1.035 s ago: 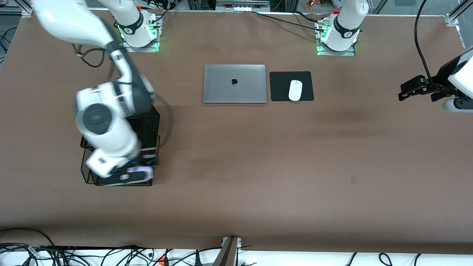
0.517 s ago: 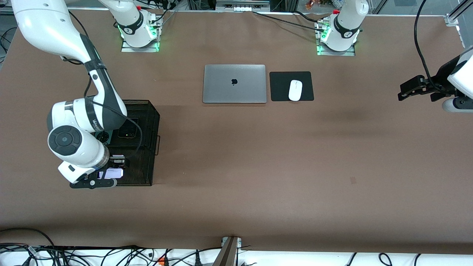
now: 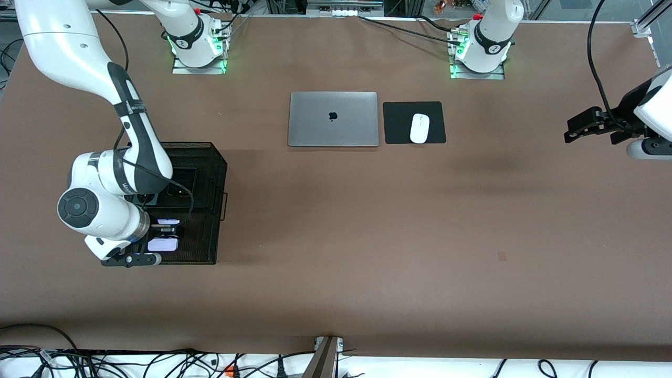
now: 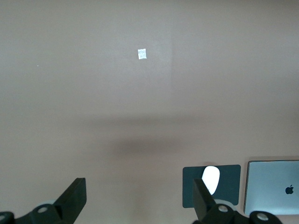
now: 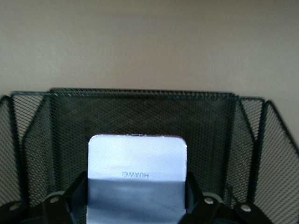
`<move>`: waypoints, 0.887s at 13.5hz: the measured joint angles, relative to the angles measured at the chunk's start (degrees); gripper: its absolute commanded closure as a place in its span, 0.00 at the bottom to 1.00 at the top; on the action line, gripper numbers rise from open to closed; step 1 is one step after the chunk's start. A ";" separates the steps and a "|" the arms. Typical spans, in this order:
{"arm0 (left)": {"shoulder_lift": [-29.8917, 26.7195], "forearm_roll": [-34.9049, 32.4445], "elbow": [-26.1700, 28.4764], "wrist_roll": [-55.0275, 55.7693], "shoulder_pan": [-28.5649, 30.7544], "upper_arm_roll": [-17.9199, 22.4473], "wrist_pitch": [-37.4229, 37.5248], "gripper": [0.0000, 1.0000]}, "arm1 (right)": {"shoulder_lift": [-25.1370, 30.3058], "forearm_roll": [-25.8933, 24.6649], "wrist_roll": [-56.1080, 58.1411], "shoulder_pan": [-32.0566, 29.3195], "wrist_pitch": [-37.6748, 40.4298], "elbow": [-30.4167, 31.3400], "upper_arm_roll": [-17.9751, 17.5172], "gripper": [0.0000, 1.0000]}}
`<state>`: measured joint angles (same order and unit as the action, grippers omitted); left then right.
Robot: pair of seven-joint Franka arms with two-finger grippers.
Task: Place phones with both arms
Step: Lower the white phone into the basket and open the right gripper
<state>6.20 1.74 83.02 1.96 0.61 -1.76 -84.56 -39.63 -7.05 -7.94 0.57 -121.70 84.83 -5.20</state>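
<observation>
My right gripper (image 3: 166, 235) is over the end of the black mesh basket (image 3: 216, 167) nearer the front camera, shut on the pale lilac-white phone (image 3: 161, 245). In the right wrist view the phone (image 5: 137, 168) sits between my fingers (image 5: 77, 193), facing the basket's wall (image 5: 140, 109). The small black phone (image 3: 181, 180) lies in the basket. The dark-green phone (image 3: 147, 198) shows only partly beside it, under the right arm. My left gripper (image 3: 576, 129) is open and empty in the air over the left arm's end of the table; it also shows in the left wrist view (image 4: 138, 198).
A closed silver laptop (image 3: 333, 119) lies mid-table near the bases, with a white mouse (image 3: 419, 128) on a black pad (image 3: 398, 124) beside it. Both show in the left wrist view, laptop (image 4: 273, 186) and mouse (image 4: 211, 178). Cables run along the table's front edge.
The right arm swung toward its own end of the table and is still moving down, carrying the lilac-white phone over the basket's near end. The left arm has not moved.
</observation>
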 measured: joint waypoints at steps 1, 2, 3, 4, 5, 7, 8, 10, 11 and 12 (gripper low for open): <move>0.00 0.00 0.01 0.00 0.00 0.01 0.00 0.00 | 0.00 2.14 0.08 0.00 -0.18 0.89 0.48 0.90; 0.00 0.00 0.01 0.00 0.00 0.02 0.00 0.00 | 0.00 3.65 0.22 -0.01 -0.44 1.56 0.90 0.77; 0.00 0.00 0.01 0.00 0.00 0.03 0.00 0.00 | 0.00 4.33 0.27 -0.01 -0.87 1.94 1.17 0.29; 0.00 0.00 0.01 0.00 0.00 0.04 0.02 0.00 | 0.01 4.60 0.27 -0.01 -1.27 2.06 1.30 0.00; 0.00 0.00 0.01 0.00 0.01 0.05 0.06 0.00 | 0.02 4.70 0.27 -0.01 -1.57 2.07 1.32 0.00; 0.00 0.00 0.01 0.00 0.01 0.08 0.09 0.00 | 0.12 4.82 0.27 -0.01 -2.11 2.06 1.36 0.00; 0.00 0.00 0.01 0.00 0.01 0.12 0.09 0.00 | 0.23 4.82 0.27 -0.01 -2.41 2.05 1.49 0.00; 0.00 0.00 0.01 0.00 0.01 0.18 0.10 0.00 | 0.38 4.83 0.30 -0.01 -2.58 1.54 1.89 0.00; 0.00 0.00 0.01 -0.01 0.01 0.18 0.10 0.00 | 0.44 4.83 0.34 -0.01 -1.85 0.69 2.04 0.00; 0.00 0.00 0.01 -0.01 0.01 0.18 0.10 0.00 | 0.55 4.83 0.35 -0.02 0.58 -0.61 2.16 0.00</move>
<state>6.20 1.74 83.03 1.96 0.62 -1.58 -84.46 -39.08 -2.22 -7.59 0.55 -121.12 84.23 -3.04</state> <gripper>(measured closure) 0.000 0.000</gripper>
